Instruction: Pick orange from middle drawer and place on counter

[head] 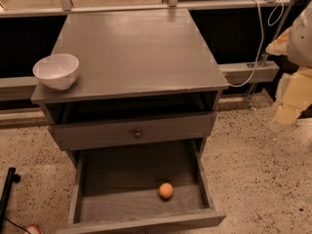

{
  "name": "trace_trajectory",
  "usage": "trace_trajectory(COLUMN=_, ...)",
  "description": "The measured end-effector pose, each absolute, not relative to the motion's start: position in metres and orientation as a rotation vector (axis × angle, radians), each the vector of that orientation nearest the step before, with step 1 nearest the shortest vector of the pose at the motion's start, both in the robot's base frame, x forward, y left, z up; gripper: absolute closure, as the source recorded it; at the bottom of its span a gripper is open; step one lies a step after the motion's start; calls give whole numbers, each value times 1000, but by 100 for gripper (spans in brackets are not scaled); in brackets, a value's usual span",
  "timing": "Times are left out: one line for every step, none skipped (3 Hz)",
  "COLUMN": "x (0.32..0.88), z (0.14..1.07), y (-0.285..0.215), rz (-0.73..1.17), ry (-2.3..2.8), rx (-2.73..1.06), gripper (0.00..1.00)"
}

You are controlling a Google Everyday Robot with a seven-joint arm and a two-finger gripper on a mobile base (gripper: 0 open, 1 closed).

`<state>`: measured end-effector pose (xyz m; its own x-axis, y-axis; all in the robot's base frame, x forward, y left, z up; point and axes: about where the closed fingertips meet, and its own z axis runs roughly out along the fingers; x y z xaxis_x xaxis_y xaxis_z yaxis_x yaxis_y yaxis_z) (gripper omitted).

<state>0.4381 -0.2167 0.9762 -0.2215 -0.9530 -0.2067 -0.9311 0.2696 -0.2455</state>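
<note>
The orange (165, 190) lies on the wood floor of the open middle drawer (78, 189), near its front and a little right of centre. The counter (136, 52) is the flat grey top of the cabinet above it. My gripper (287, 106) hangs at the right edge of the view, to the right of the cabinet and about level with the counter. It is well apart from the orange and holds nothing that I can see.
A white bowl (56, 70) stands on the counter's front left corner. A shallow drawer front with a round knob (138, 133) is above the open drawer. A white cable (258, 43) hangs behind the cabinet's right side. A black pole (7, 189) stands on the terrazzo floor at lower left.
</note>
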Motion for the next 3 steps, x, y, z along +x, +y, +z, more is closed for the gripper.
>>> trace_trajectory(x=438, z=976, y=-217, rz=-98, ry=2232, rx=-1725, gripper=0)
trace_trajectory(x=441, z=956, y=-208, rz=-51, ry=2203, rx=-1687, gripper=0)
trace_trajectory(x=425, z=889, y=-174, rz=152, ry=2097, rx=-1685, gripper=0)
